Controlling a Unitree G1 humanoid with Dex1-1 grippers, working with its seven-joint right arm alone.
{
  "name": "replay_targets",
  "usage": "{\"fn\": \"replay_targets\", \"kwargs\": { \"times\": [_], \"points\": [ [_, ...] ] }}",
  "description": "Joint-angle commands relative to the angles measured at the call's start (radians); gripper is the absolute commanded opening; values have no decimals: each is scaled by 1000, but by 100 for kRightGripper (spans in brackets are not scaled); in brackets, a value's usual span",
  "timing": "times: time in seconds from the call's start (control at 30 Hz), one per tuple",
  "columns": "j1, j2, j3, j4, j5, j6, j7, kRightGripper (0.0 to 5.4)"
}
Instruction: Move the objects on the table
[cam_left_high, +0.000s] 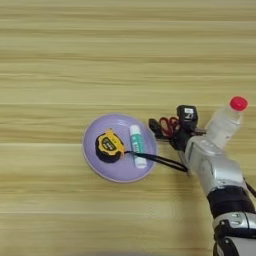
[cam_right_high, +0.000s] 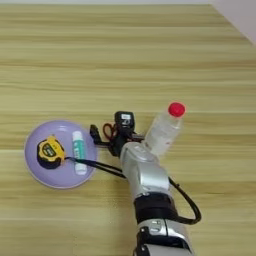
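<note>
**Operator:** I'm looking down on a wide wooden table, light-brown planks running side to side, and it fills almost everything I can see. In the right eye view a pale strip cuts off the far right corner.

**Colleague:** What's closest to you?

**Operator:** My own right arm. The silver forearm comes up from the bottom edge, with a black cable looping off its right side. Past the wrist is the gripper, pointing left towards a plate.

**Colleague:** Are the fingers open?

**Operator:** Yes, they are open. I see black parts and the red handles of a pair of scissors there.

**Colleague:** And the plate?

**Operator:** A round lilac plate lies flat just left of the gripper. On it there is a yellow and black tape measure to the left and a white glue stick with a teal label to the right, lying lengthwise away from me. A thin black cord runs from the tape measure, across the near end of the glue stick, towards my arm.

**Colleague:** Anything further out?

**Operator:** A clear plastic bottle with a red cap, just beyond and right of my wrist, leaning to the right. My forearm hides its base, so I cannot tell what it rests on.
</note>
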Motion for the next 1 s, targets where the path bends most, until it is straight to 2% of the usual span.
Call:
{"fn": "replay_targets", "kwargs": {
  "times": [0.03, 0.43, 0.57, 0.73, 1.0],
  "points": [
    [-22, -4, 37, -114, -7, -9, 20, 537],
    [56, -6, 176, -205, -88, -7, 74, 537],
    [72, -28, 236, -195, -169, -45, 64, 537],
    [69, -34, 249, -162, -212, -68, 50, 537],
    [65, -20, 240, -142, -206, -67, 63, 537]
  ]
}}
